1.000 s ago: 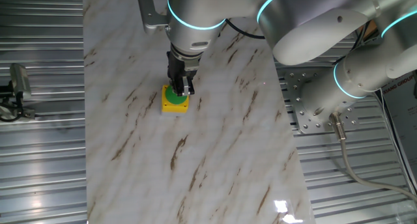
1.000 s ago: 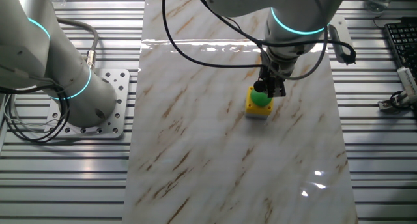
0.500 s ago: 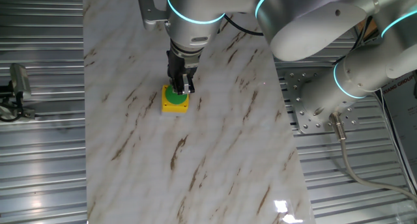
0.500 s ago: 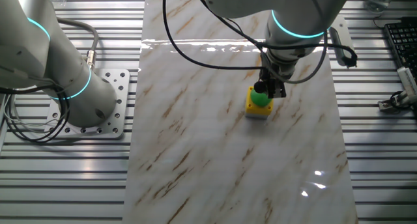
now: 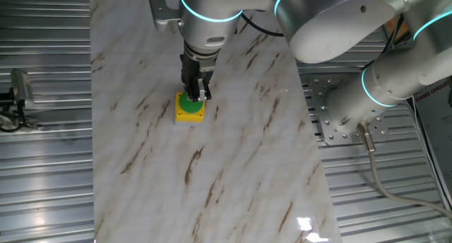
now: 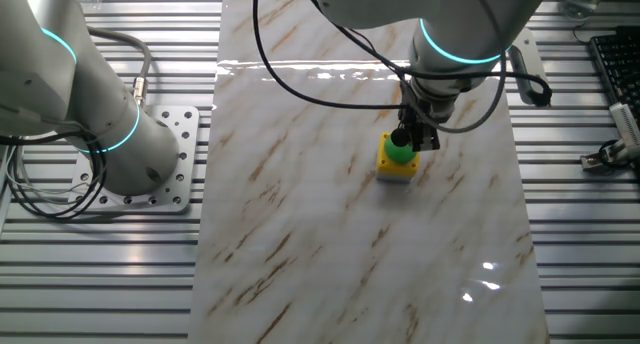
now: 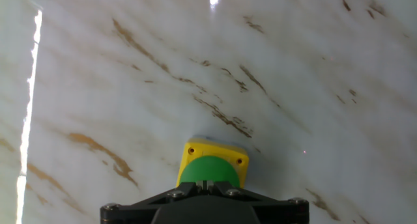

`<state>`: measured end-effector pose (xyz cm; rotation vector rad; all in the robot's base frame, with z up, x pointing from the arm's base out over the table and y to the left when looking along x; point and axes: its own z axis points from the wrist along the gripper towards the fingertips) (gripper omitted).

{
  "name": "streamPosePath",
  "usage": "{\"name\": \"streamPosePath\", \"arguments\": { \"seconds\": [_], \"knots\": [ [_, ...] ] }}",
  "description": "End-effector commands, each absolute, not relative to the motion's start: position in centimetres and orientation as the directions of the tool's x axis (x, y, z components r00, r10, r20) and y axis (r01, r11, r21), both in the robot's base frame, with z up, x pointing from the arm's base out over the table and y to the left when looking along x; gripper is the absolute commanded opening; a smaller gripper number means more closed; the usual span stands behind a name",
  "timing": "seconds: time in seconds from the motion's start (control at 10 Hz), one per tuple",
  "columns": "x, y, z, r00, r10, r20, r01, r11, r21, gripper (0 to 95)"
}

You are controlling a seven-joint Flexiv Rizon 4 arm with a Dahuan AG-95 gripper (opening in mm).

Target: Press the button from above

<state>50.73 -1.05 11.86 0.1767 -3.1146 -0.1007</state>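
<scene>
The button has a round green cap (image 5: 184, 102) on a square yellow base (image 5: 188, 116) and stands on the marble-patterned tabletop (image 5: 233, 144). It also shows in the other fixed view (image 6: 399, 155). In the hand view the green cap (image 7: 208, 170) and yellow base (image 7: 195, 151) sit at the bottom centre. My gripper (image 5: 193, 95) points straight down over the cap, with its tips at the cap's top in the other fixed view (image 6: 403, 140). In the hand view my fingertips (image 7: 208, 183) meet with only a thin seam between them, so the gripper is shut and holds nothing.
The marble board lies on a ribbed metal table (image 5: 49, 165). The arm's base plate (image 6: 170, 164) is at the board's side. A clamp-like fixture (image 5: 18, 95) sits off the board's left edge. A keyboard (image 6: 615, 64) is at the far right.
My wrist has shifted slightly over the button, and the fingertips stay on the green cap. The button has not moved.
</scene>
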Motion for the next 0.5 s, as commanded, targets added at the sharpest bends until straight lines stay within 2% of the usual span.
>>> {"name": "streamPosePath", "arguments": {
  "seconds": [0.1, 0.5],
  "knots": [
    [50.71, -1.03, 11.92, -0.994, -0.111, 0.018, -0.11, 0.992, 0.066, 0.0],
    [50.7, -1.03, 11.94, -0.994, -0.107, 0.02, -0.106, 0.992, 0.067, 0.0]
  ]
}}
